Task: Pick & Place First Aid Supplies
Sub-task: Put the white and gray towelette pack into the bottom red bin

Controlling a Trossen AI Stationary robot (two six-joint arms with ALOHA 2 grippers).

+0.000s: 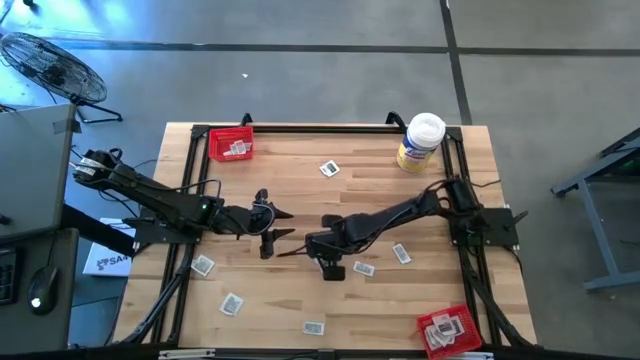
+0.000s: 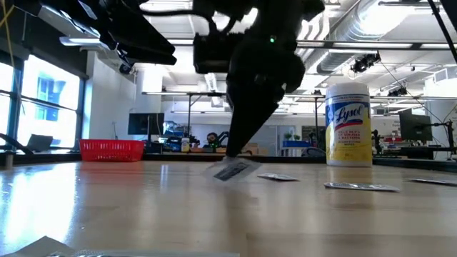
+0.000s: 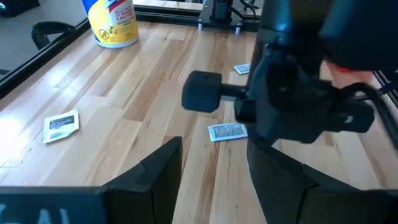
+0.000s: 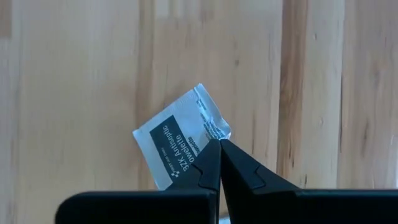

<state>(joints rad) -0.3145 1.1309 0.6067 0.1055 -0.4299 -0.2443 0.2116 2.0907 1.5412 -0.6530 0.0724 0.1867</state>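
Observation:
My right gripper (image 4: pixel 219 142) is shut on the edge of one first aid packet (image 4: pixel 179 142), white with a dark label. In the low view this packet (image 2: pixel 232 170) hangs tilted just above the wooden table under the right gripper (image 2: pixel 235 157). From above, the right gripper (image 1: pixel 327 248) is at the table's middle. The left gripper (image 1: pixel 283 224) stands open right beside it, holding nothing. Loose packets lie around: one (image 1: pixel 329 169) farther back, two (image 1: pixel 363 268) (image 1: pixel 401 254) under the right arm, and others (image 1: pixel 203 265) near the front left.
A red tray (image 1: pixel 216 152) at the back left holds packets. Another red tray (image 1: pixel 424 322) at the front right also holds packets. The white-lidded yellow-labelled tub (image 1: pixel 420 142) stands at the back right. A black frame runs along the table's edges.

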